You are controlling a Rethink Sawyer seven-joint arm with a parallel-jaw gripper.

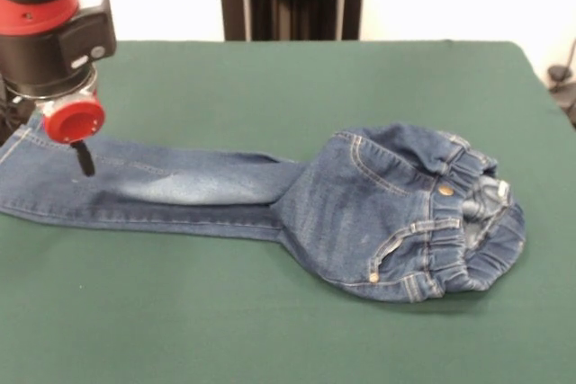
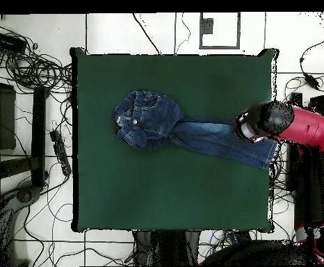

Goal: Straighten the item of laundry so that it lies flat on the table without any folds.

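The item of laundry (image 1: 360, 204), a small pair of blue jeans, lies across the green table (image 1: 270, 330). Its legs lie one over the other and stretch to the left in the front view, with a faded patch on top. The waist end at the right is bunched into a rounded heap, with the elastic waistband folded in on itself and a brass button showing. My gripper (image 1: 84, 159) hangs just over the leg ends at the far left; whether it touches the cloth is unclear. In the overhead view the jeans (image 2: 165, 125) run rightward to the gripper (image 2: 245, 128) near the table's (image 2: 165, 195) right edge.
The leg ends lie close to the table's edge (image 2: 272, 160) in the overhead view. Cables (image 2: 33, 69) and dark equipment sit on the floor beyond the table's left side. A dark stand (image 1: 562, 74) shows past the table's right corner in the front view.
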